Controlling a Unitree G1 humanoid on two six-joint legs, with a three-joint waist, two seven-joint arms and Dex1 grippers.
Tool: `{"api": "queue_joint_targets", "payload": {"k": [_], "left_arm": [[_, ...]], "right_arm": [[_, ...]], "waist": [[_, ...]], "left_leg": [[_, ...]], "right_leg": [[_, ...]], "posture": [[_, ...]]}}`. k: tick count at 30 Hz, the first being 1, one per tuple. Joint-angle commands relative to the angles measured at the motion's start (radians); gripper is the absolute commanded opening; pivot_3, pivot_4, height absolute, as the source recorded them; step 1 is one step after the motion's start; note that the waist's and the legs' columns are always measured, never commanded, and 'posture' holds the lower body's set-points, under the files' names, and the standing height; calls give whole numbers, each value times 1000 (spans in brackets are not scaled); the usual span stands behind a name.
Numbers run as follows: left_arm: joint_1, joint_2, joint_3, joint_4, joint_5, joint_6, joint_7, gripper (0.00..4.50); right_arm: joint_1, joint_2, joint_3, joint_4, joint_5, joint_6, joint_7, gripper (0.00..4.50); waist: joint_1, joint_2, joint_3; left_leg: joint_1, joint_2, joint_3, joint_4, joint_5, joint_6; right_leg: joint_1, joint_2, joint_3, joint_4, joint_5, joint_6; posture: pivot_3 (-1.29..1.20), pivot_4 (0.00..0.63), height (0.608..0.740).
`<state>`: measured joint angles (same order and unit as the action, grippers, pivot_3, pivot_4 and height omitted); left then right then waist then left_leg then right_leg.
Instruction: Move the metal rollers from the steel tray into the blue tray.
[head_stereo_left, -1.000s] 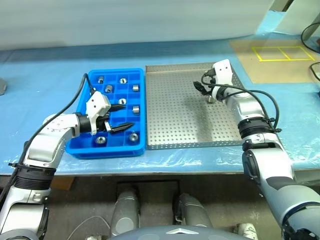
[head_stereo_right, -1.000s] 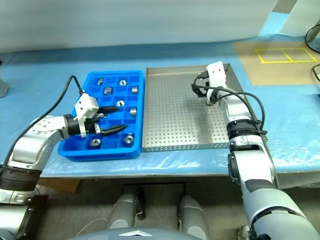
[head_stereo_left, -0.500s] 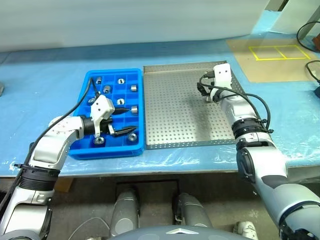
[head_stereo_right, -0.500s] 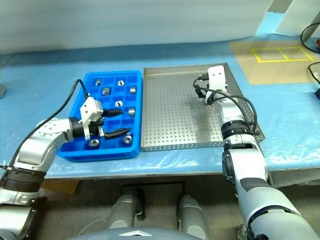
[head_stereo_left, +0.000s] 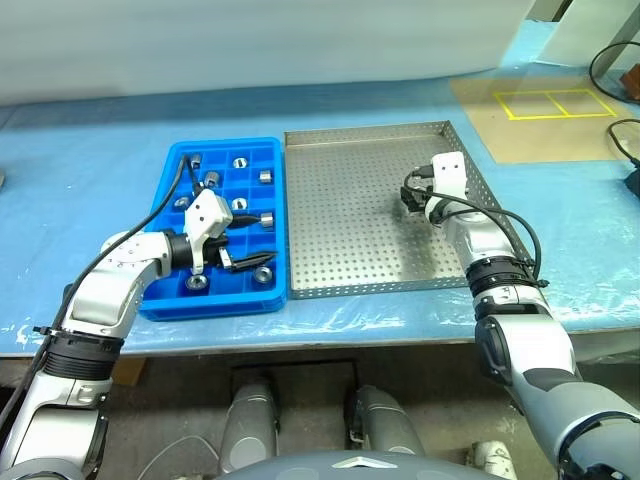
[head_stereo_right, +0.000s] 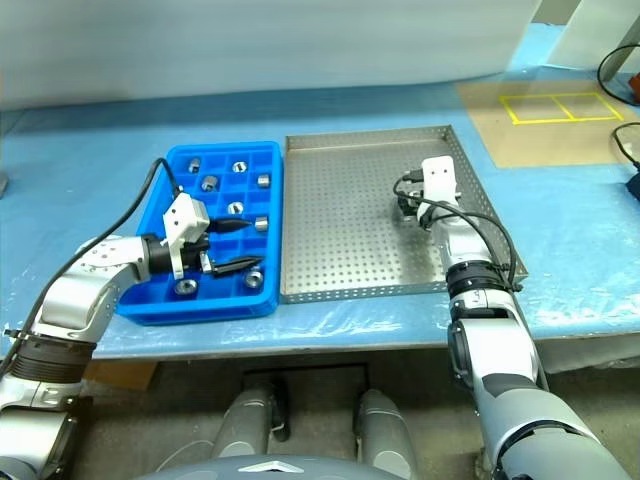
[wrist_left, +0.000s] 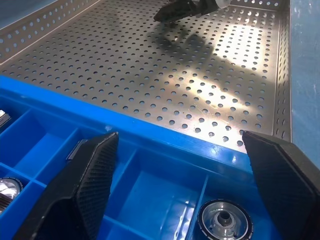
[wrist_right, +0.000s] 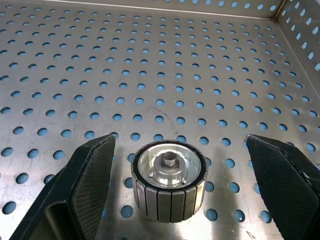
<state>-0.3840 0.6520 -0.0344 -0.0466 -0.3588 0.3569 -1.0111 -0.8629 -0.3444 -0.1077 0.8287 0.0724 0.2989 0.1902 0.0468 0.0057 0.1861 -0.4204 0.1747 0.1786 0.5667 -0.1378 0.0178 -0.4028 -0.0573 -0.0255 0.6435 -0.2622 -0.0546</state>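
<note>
One metal roller (wrist_right: 169, 180) sits on the steel tray (head_stereo_left: 350, 200), near the tray's 3 o'clock side. It stands on its flat end, so its long axis points straight up and its round face with the small center hole looks up.

The right gripper (wrist_right: 170, 200) is the near one — the roller lies right between its two black fingers (wrist_right: 85, 180), straight ahead at 12 o'clock from the wrist. The fingers are spread wide. One stands to each side of the roller, with a gap on both sides, so they do not touch it and hold nothing yet. My guess is that the next move is a squeeze from both sides, and it should work if the fingers are low enough to catch the ribbed wall.

The left gripper (head_stereo_left: 237, 243) is well apart from that roller, off at 9 o'clock. It hovers over the blue tray (head_stereo_left: 170, 300), fingers spread wide and empty. Just below it, one roller (wrist_left: 223, 221) rests in a square pocket of the blue tray, and more rollers sit in other pockets. The blue tray lies right beside the steel tray — their rims look to be touching.
</note>
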Motion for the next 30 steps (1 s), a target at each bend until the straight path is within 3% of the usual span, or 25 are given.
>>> {"api": "queue_joint_targets", "payload": {"k": [1,6,7,12,23,30], "left_arm": [[-16,2,9,-8,2,-16,-3,4247],[-19,-1,10,-4,8,-17,-4,4247],[-18,-1,11,-5,8,-18,-4,4247],[-4,8,24,-21,-2,-3,-2,4247],[102,131,214,-71,-127,112,-24,4247],[228,205,324,-197,-174,184,6,4247]], "right_arm": [[11,8,-13,-61,17,-3,15,3461],[17,10,1,-66,6,-3,27,1693],[14,7,3,-64,2,2,22,1609],[11,9,12,-86,2,-12,60,1613],[78,30,222,-688,188,229,583,1613],[17,109,336,-698,201,214,706,1613]], "waist": [[0,0,0],[-1,0,0],[-1,0,0],[0,0,0],[1,0,0],[32,-1,1]], "left_leg": [[0,0,0,0,0,0],[0,0,0,0,0,0],[0,0,0,0,0,0],[0,0,0,0,0,0],[1,3,0,-2,-1,1],[1,2,0,-3,-1,1]], "right_leg": [[0,0,0,0,0,0],[0,0,0,0,0,0],[0,0,0,0,0,0],[0,0,0,0,0,0],[0,2,-1,-1,0,-1],[0,1,-1,-1,0,-1]], "posture": [[-69,150,740],[-65,150,740],[-65,150,740],[-60,150,740],[8,150,740],[166,150,740]]}}
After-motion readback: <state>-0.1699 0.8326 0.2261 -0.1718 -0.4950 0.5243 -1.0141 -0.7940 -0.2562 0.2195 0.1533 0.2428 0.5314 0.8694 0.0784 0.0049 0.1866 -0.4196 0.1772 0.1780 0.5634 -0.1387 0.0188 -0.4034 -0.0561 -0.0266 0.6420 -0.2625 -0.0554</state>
